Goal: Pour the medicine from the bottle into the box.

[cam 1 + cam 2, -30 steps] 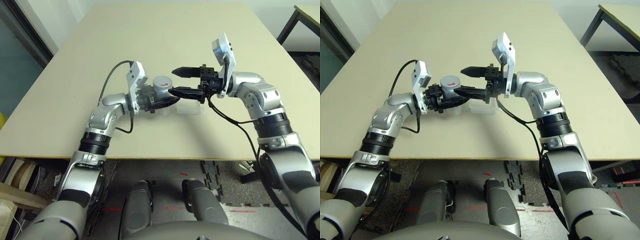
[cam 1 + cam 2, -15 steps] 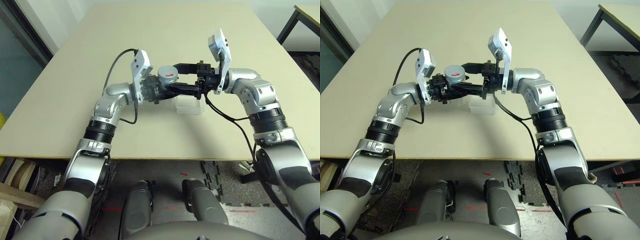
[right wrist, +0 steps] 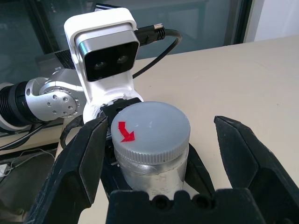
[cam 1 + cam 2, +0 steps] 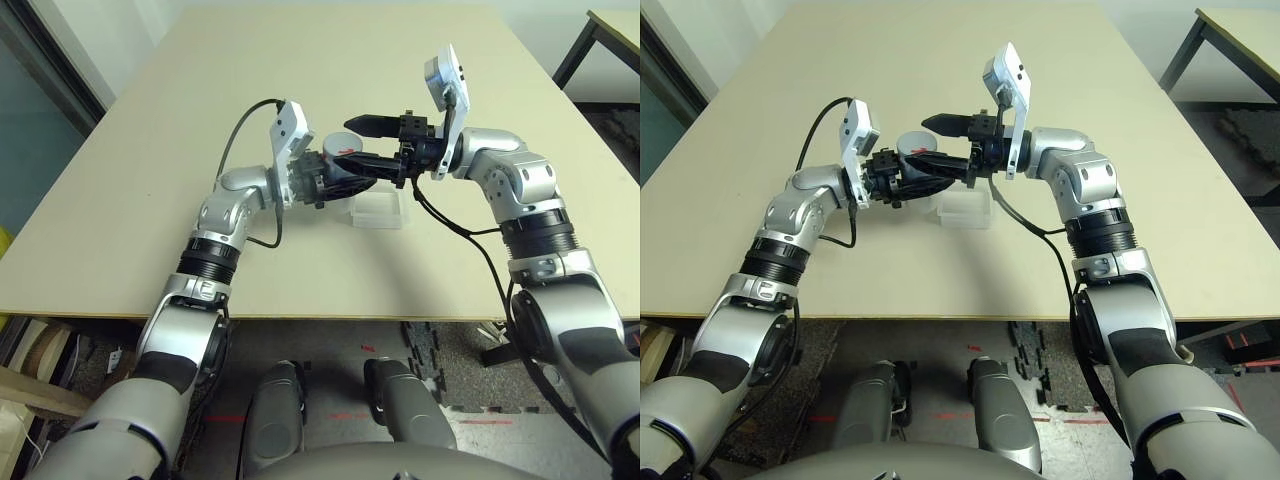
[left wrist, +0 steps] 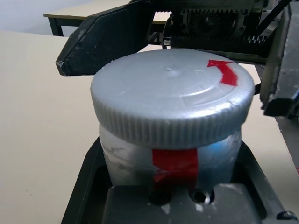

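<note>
The bottle (image 4: pixel 338 165) is a whitish-grey cylinder with a red mark and a grey ridged cap (image 5: pixel 170 100). My left gripper (image 4: pixel 340 180) is shut on its body and holds it in the air, just left of the box and above it. The box (image 4: pixel 378 211), a clear shallow tray, lies on the table below both grippers. My right gripper (image 3: pixel 161 122) is open, with one finger (image 3: pixel 79 163) close beside the cap and the other finger (image 3: pixel 247 158) well apart from it. The cap is still on the bottle.
The beige table (image 4: pixel 300 60) stretches wide and bare around the box. A second table's dark leg (image 4: pixel 585 40) stands at the far right beyond this one. The left wrist camera housing (image 3: pixel 105 44) faces the right gripper at close range.
The left arm has lifted the bottle up and away from me, to a spot above the box's left side. The right gripper followed it and now has its open fingers on either side of the cap.
</note>
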Available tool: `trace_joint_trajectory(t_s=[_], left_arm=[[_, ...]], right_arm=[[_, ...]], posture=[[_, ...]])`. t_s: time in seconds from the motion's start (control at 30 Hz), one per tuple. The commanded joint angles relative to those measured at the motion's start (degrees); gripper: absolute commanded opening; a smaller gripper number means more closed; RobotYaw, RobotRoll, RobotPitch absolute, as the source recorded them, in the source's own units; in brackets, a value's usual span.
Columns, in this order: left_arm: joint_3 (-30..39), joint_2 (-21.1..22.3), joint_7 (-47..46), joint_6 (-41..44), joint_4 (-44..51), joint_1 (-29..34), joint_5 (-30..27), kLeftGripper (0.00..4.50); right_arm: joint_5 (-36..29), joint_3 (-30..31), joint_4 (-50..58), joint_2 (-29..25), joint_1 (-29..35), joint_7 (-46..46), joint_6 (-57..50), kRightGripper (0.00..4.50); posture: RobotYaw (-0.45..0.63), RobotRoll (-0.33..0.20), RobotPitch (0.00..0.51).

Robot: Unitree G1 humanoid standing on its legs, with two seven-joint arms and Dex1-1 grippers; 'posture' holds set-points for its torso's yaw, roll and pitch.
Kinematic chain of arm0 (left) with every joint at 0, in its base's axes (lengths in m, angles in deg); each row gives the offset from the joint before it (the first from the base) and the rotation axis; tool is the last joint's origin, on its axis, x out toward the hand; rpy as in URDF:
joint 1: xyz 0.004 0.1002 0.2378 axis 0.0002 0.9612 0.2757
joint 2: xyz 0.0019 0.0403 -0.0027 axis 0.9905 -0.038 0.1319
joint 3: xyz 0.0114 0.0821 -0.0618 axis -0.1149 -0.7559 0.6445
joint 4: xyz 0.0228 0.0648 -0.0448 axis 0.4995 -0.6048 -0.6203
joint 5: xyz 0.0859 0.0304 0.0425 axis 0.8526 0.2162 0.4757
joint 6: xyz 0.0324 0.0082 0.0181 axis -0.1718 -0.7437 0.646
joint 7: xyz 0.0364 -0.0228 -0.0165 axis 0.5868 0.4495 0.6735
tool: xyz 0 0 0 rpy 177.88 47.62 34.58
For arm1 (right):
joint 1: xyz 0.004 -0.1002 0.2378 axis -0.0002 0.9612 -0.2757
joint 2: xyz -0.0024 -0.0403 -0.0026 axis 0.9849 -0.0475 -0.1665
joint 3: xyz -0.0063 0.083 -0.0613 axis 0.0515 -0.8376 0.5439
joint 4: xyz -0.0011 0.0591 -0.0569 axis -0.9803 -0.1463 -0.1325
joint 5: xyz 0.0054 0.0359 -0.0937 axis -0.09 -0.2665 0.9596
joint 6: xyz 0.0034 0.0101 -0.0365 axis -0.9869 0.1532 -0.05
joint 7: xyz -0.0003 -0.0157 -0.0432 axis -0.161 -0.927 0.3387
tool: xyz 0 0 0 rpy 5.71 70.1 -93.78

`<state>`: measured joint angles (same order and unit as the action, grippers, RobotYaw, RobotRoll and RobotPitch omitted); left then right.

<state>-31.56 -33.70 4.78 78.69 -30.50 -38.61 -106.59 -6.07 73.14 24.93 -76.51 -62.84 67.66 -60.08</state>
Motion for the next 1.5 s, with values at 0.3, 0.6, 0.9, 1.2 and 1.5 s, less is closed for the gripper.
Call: trace_joint_trajectory(t_s=[0.3,0.6,0.9,1.2,1.5], left_arm=[[-0.4,-0.4,0.6,0.0,-0.2,-0.5,0.8,2.59],[-0.2,-0.6,1.0,0.4,-0.2,-1.0,0.6,2.59],[-0.3,-1.0,1.8,0.5,-0.1,-1.2,0.6,2.59],[-0.6,-1.2,2.1,0.5,0.0,-1.1,0.4,2.59],[0.1,-1.2,1.9,0.8,0.2,-0.8,0.9,2.59]], right_arm=[[0.5,-0.4,0.1,-0.7,0.2,0.5,0.3,2.57],[1.3,1.2,0.3,-1.8,0.4,5.6,3.5,2.57],[0.6,4.6,0.2,-2.3,-1.8,24.1,14.3,2.57],[1.4,5.6,-11.5,-0.1,-7.9,23.5,20.1,2.57],[1.4,-0.7,-17.7,-0.3,-9.1,18.9,17.3,4.5]], posture=[[-0.23,0.0,0.107],[-0.23,0.0,0.111],[-0.24,0.0,0.113],[-0.24,0.0,0.12],[-0.23,0.0,0.12]])
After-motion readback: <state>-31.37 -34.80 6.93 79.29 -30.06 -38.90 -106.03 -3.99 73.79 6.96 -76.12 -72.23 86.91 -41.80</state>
